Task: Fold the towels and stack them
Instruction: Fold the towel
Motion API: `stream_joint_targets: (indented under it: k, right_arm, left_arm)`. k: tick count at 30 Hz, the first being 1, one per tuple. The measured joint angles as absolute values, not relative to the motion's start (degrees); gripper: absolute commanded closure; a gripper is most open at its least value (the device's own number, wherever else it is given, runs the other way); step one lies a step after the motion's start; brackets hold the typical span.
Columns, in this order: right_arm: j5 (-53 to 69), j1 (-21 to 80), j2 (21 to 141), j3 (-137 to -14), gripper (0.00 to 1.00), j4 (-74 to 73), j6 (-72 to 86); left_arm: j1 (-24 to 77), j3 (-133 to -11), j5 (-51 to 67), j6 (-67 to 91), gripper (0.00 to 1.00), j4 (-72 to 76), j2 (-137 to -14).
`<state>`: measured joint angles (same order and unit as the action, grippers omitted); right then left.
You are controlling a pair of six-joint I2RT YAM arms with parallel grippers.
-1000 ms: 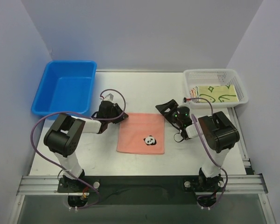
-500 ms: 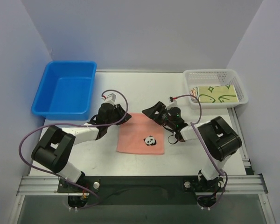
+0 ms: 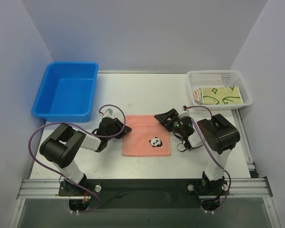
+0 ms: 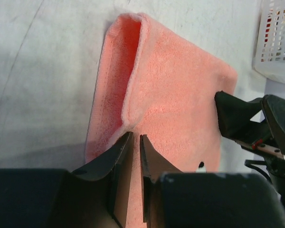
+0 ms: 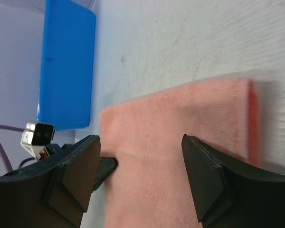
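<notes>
Your left gripper (image 4: pixel 135 137) pinches the salmon-pink towel's (image 4: pixel 180 104) left edge, jaws narrow. Your right gripper (image 5: pixel 140 142) gapes wide at its right edge.

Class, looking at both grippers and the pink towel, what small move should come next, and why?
Probably lower the right gripper and close it on the edge of the pink towel: its jaws stand open over the cloth, while the left gripper pinches the opposite edge.
</notes>
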<state>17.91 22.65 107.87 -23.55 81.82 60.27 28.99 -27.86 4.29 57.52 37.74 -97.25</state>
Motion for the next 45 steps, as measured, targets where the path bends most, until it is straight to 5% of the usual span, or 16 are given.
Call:
stream_joint_targets:
  k: [11, 20, 28, 37, 45]
  right_arm:
    - [19.90, 17.69, 100.53, -23.33, 0.29, 70.17, 53.71]
    - [18.92, 17.47, 86.35, -40.93, 0.40, 28.25, 31.22]
    - [20.14, 14.02, 88.62, -57.98, 0.44, 2.81, 12.93]
    - [24.49, 11.44, 102.45, -65.12, 0.49, -8.75, 6.46]
    - [25.08, 11.44, 107.42, -69.47, 0.50, -12.95, 4.08]
  left_arm:
    - [29.08, -18.94, 2.63, 59.72, 0.57, 28.08, -79.64]
    - [28.62, -42.81, -2.76, 37.56, 0.24, 3.01, -77.14]
    - [28.38, -64.10, 0.12, 18.46, 0.28, -10.07, -96.01]
    - [27.86, -70.04, 3.84, 10.39, 0.47, -19.18, -107.57]
    - [25.74, -72.77, 6.55, 8.80, 0.47, -20.01, -110.87]
